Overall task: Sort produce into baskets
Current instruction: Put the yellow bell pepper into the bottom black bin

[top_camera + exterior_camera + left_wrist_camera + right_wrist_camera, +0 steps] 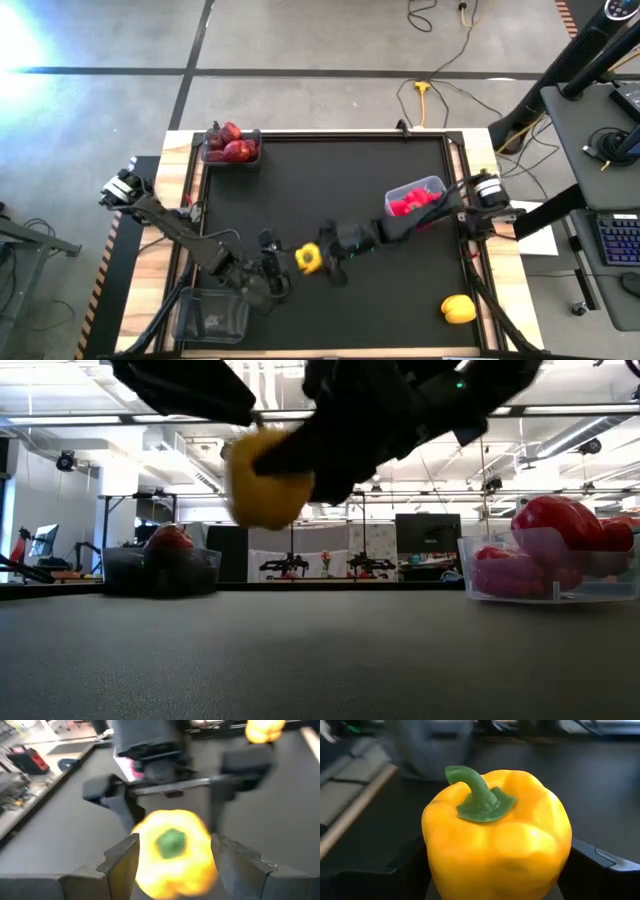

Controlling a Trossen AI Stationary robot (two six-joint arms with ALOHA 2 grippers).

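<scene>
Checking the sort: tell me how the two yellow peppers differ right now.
The yellow pepper at mid-table is off the mat, between the left gripper and right gripper; the yellow pepper near the right front corner lies on the mat alone. The first has both grippers' fingers alongside it; the second is untouched. Both are yellow and outside every basket.

The bench (330, 190) has a black top framed in pale wood. A tub of dark red fruit (232, 146) sits in the far left corner, a clear tub of red peppers (414, 197) by the right edge, an empty greyish tub (212, 313) at the near left corner, and a lone yellow pepper (458, 308) near the near right corner.
</scene>
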